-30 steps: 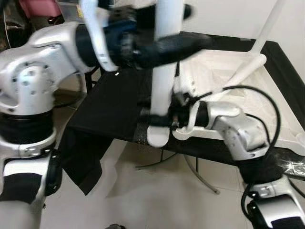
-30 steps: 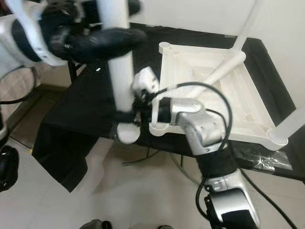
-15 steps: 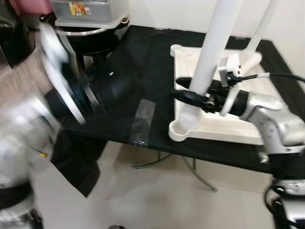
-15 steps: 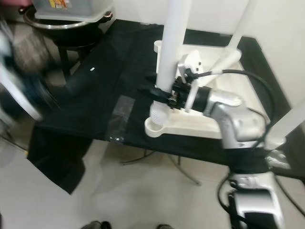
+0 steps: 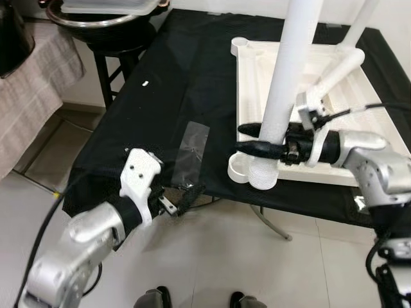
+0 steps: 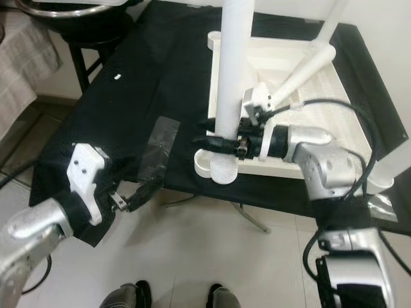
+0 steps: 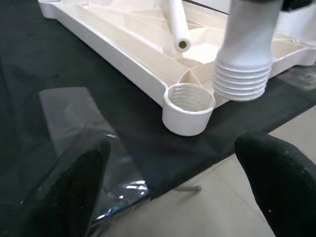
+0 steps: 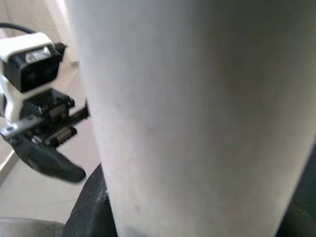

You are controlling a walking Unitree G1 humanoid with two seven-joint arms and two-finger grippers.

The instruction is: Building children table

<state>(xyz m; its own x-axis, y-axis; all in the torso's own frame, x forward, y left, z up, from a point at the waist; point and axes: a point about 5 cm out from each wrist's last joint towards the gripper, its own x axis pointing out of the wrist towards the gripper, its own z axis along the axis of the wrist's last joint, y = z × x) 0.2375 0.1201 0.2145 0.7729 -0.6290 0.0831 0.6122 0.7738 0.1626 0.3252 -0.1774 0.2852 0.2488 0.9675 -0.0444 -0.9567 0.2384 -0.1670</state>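
Your black-draped desk carries the upturned white tabletop along its right side, corner socket at the front edge. Your right claw grips the white leg, its threaded end apparently just beside that socket. Your left claw hangs wide open off the front edge, over open floor.

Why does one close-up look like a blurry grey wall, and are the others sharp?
In the right wrist view the white table leg sits too near, so it blurs. The eye views are sharp. In the left wrist view the threaded socket is crisp, the black fingers soft, and the tape glares.
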